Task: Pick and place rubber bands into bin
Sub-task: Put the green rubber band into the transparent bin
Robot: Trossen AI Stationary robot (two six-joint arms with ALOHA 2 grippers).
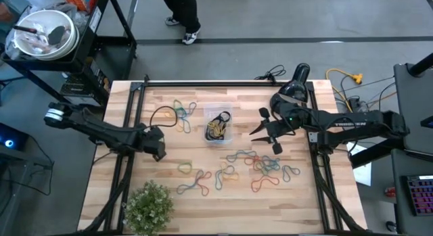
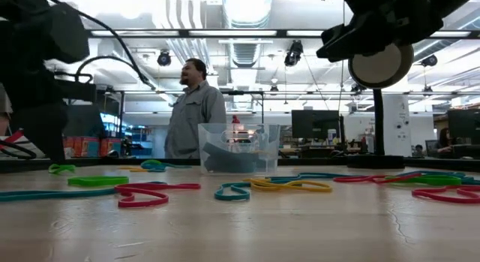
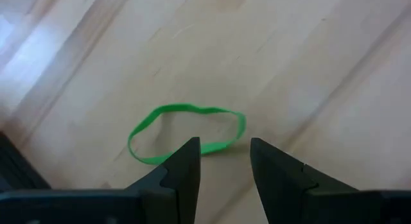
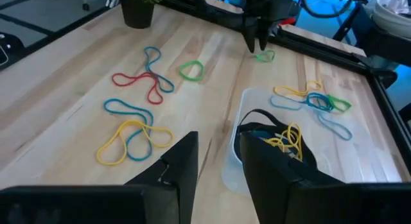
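Two arms: one each side of the table; both empty-handed
Left gripper [image 1: 160, 147]: at about 9 o'clock from table centre, poised low over a green band [image 3: 186, 133]; fingers parted with a gap between them, grasping nothing; the band lies just ahead of the tips, so this reads as the line-up for a pick
Right gripper [image 1: 268, 131]: at 3 o'clock of the bin [image 1: 218, 124], lifted off the wood; fingers released, nothing between them; its wrist camera looks down on the bin's rim, which suits a drop just made or a wait beside it
Bin: clear tub near table centre, toward 12 o'clock; holds a small heap of black and yellow bands
Bands [image 1: 258, 165]: many loose; thickest scatter at 4 to 6 o'clock of the bin, in blue, red, yellow, green; a second small cluster at 9 o'clock of the bin, beside a black loop
Progress: judged early; far more bands on the wood than in the bin
Surface: pale plank table [image 1: 298, 209], black frame rails; small potted plant [image 1: 149, 205] at the 7 o'clock corner
Room: grey floor; a person [image 2: 195, 108] standing beyond the 12 o'clock edge; white bowl [image 1: 42, 33] on a stand off the 10 o'clock corner; cables at 1 o'clock
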